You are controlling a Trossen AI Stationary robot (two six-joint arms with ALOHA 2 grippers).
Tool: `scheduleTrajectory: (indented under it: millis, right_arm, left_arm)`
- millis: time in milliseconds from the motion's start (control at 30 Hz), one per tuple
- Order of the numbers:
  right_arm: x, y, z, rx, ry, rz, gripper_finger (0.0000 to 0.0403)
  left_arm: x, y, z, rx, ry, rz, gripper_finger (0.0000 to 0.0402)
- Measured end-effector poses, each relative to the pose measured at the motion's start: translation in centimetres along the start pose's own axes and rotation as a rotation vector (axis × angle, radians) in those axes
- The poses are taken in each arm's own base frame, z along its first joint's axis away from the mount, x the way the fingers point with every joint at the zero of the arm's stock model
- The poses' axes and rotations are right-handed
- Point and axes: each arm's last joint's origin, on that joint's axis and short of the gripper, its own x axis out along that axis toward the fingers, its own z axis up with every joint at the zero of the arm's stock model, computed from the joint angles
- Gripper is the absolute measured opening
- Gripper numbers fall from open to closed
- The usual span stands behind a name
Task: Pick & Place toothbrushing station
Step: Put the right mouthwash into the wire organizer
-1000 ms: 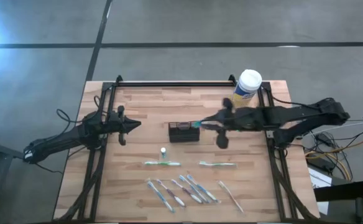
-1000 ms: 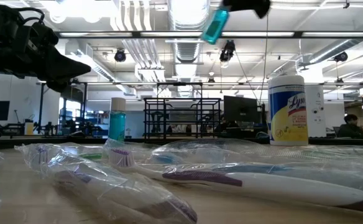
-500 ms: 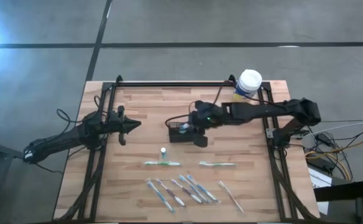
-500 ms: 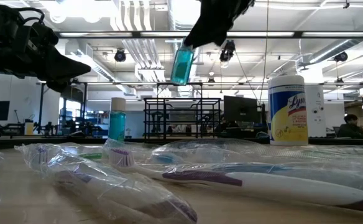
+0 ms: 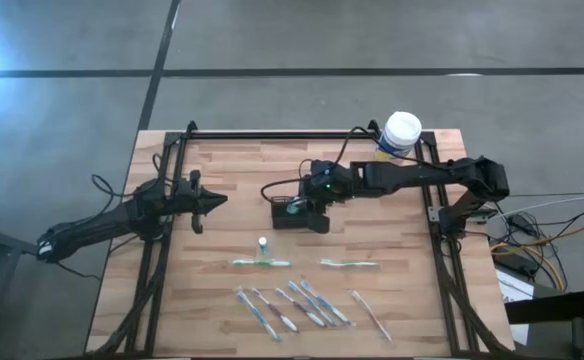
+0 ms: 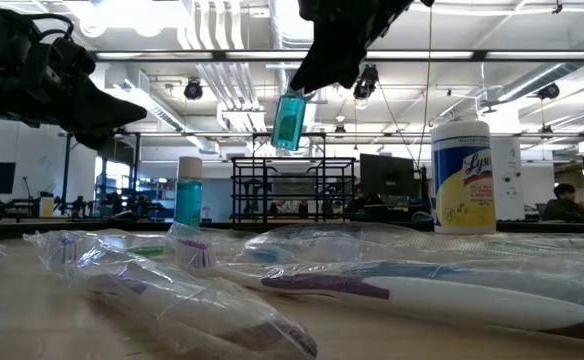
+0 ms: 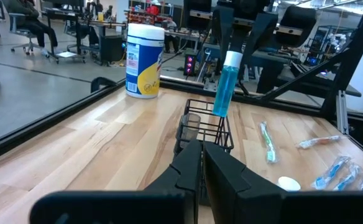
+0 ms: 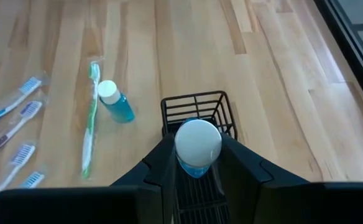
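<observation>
Right hand (image 8: 197, 163) has carried bottle (image 8: 197, 147) over basket (image 8: 197, 109).

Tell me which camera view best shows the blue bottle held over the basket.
The left wrist view: the slim white-capped blue bottle hangs full length over the black wire-mesh basket. The low view gives its side, the right wrist view mostly its cap in the right claw, the high view a speck.

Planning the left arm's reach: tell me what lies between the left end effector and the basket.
Only bare wooden tabletop. In the high view nothing lies between the left end effector and the basket.
</observation>
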Motion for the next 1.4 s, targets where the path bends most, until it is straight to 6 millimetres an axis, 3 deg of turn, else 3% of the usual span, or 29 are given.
scheduleTrajectory:
  millis: [267,633,1167,1400]
  right_arm:
    - [0.5,-0.2,-0.4,0.001,0.026,-0.032,0.009]
    - [2.9,-0.5,-1.2,0.006,0.083,-0.042,0.009]
    - [3.7,-0.6,-1.4,-0.013,0.127,-0.011,0.009]
    - [5.4,-0.8,-2.2,-0.022,0.173,0.012,0.009]
  left_arm:
    - [0.0,0.0,0.0,0.006,0.001,0.0,0.0026]
    - [0.1,0.0,-0.2,0.003,0.021,0.003,0.0026]
    - [0.2,0.1,-0.3,0.017,0.035,0.004,0.0026]
    - [0.2,0.1,-0.3,0.018,0.04,0.004,0.0026]
